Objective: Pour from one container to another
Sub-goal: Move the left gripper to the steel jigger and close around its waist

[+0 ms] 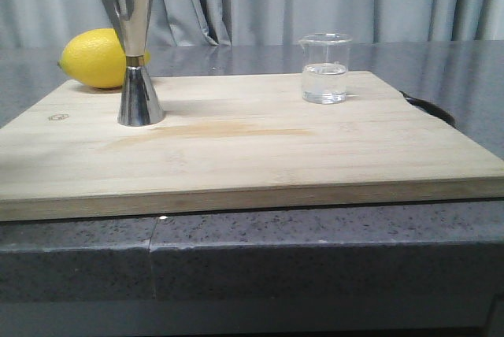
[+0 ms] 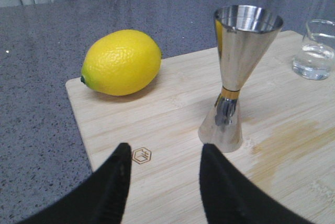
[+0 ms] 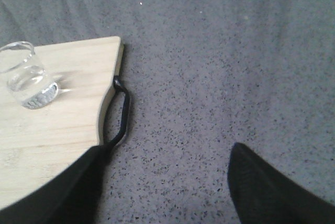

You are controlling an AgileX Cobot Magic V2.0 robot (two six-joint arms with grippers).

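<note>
A small clear glass beaker (image 1: pixel 324 68) with some clear liquid stands upright on the far right part of the wooden board (image 1: pixel 236 156); it also shows in the left wrist view as the beaker (image 2: pixel 315 50) and in the right wrist view as the beaker (image 3: pixel 27 76). The shiny steel jigger (image 1: pixel 134 52) stands upright at the board's left. My left gripper (image 2: pixel 163 153) is open over the board, just short of the jigger (image 2: pixel 238 72), with nothing between its fingers. My right gripper (image 3: pixel 167 153) is open over the grey counter beside the board, holding nothing. Neither gripper shows in the front view.
A yellow lemon (image 1: pixel 98 57) lies behind the jigger at the board's far left corner, also seen as the lemon (image 2: pixel 122 62). A black handle (image 3: pixel 120 114) sticks out from the board's right edge. Grey speckled counter (image 3: pixel 220 67) surrounds the board; curtains hang behind.
</note>
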